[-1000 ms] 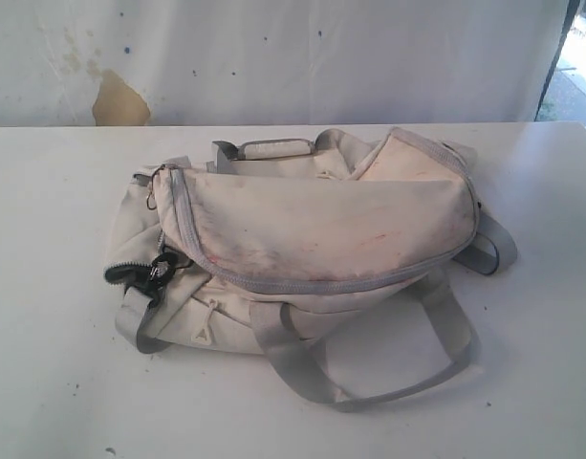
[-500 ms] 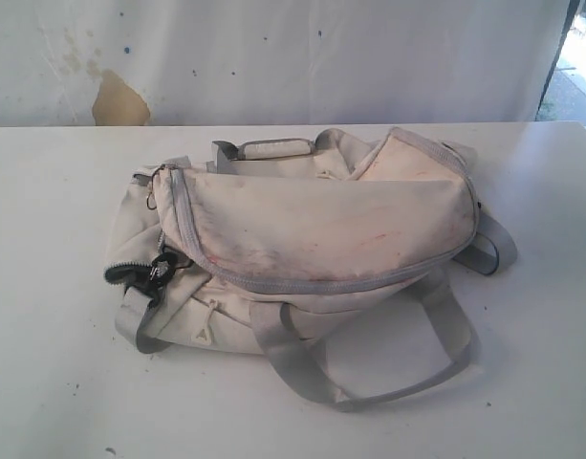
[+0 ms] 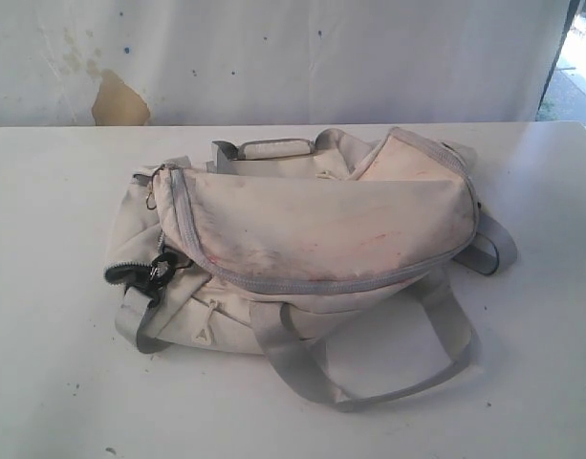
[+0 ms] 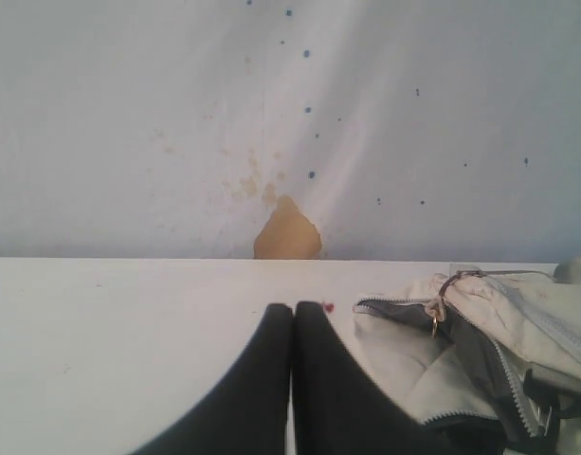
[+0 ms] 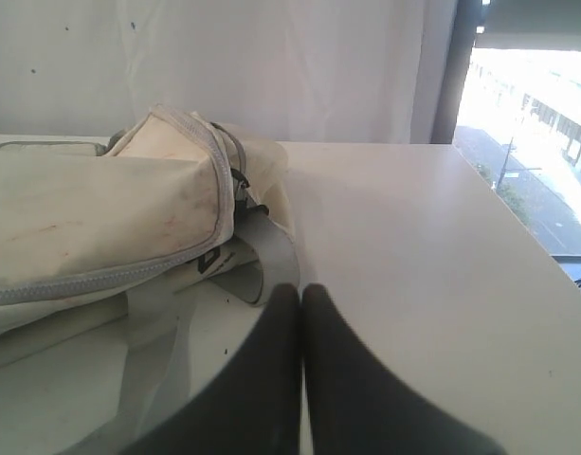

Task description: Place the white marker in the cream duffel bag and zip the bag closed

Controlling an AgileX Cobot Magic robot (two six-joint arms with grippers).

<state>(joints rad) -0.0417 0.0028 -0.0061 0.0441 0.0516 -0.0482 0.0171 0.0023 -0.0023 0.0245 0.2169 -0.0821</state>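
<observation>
The cream duffel bag point(image 3: 302, 239) lies on its side in the middle of the white table point(image 3: 44, 335), its grey zipper trim running around the top flap. The same bag shows in the left wrist view point(image 4: 480, 351), with a zipper gaping at its end, and in the right wrist view point(image 5: 100, 218). My left gripper point(image 4: 292, 307) is shut with nothing in it, beside the bag's end. My right gripper point(image 5: 300, 289) is shut and empty, close to the bag's other end. Neither arm appears in the exterior view. The white marker is out of view.
Grey webbing handles point(image 3: 388, 373) loop out onto the table in front of the bag, and a strap with black clips point(image 3: 149, 277) hangs at its left end. A stained white backdrop point(image 3: 273, 57) stands behind the table. The table's right edge point(image 5: 517, 218) borders a window.
</observation>
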